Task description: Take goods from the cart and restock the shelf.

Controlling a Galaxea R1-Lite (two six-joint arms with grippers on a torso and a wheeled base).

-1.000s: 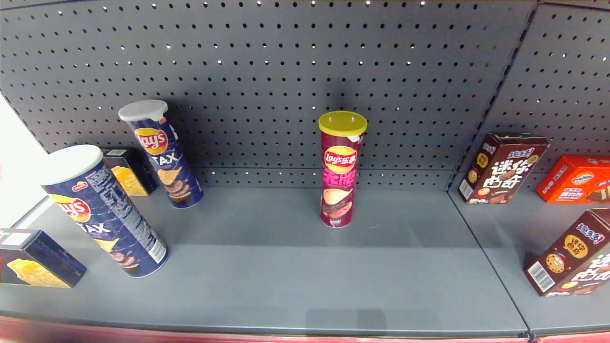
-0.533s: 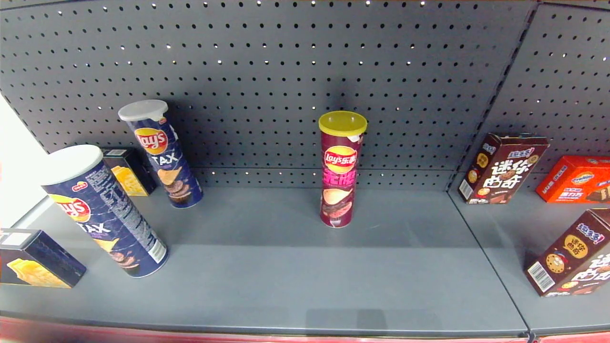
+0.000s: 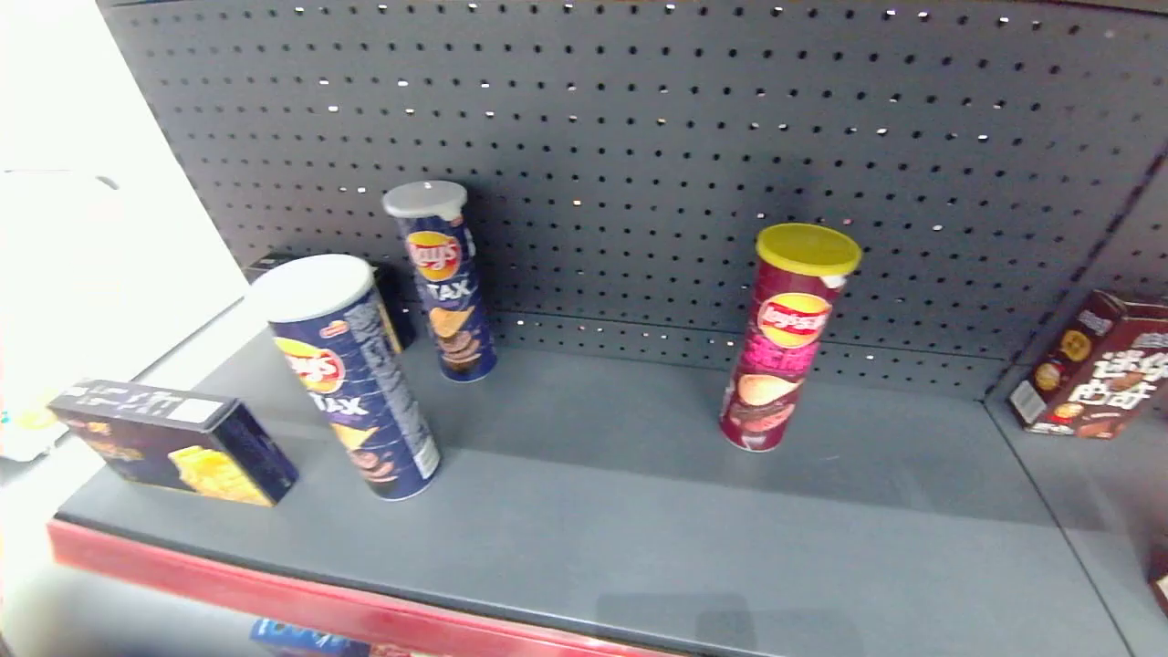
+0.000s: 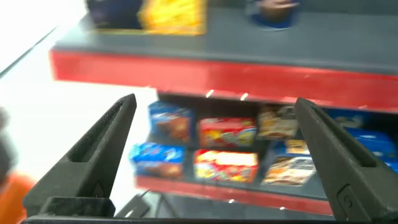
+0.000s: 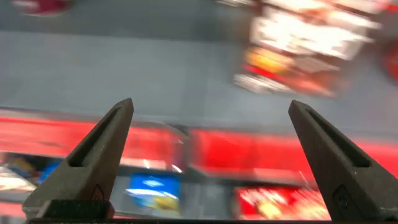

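On the grey shelf (image 3: 639, 511) a maroon chip can with a yellow lid (image 3: 783, 338) stands near the pegboard back. Two dark blue chip cans stand to its left: one at the back (image 3: 442, 279), a larger one nearer the front (image 3: 351, 374). A dark box with yellow crackers (image 3: 173, 442) lies at the front left corner. My left gripper (image 4: 217, 155) is open and empty, below the shelf's red front edge (image 4: 217, 68). My right gripper (image 5: 211, 155) is open and empty, facing the red edge (image 5: 261, 152) with a brown box (image 5: 298, 50) on the shelf above it.
A brown cookie box (image 3: 1095, 365) stands on the adjoining shelf section to the right. A lower shelf holds several snack packets (image 4: 227, 152). The shelf's left end borders a bright white area (image 3: 82, 228). Bare shelf floor lies between the cans and toward the front.
The whole head view has shifted: the camera turned left, so the shelf goods now sit further right. The goods themselves have not moved.
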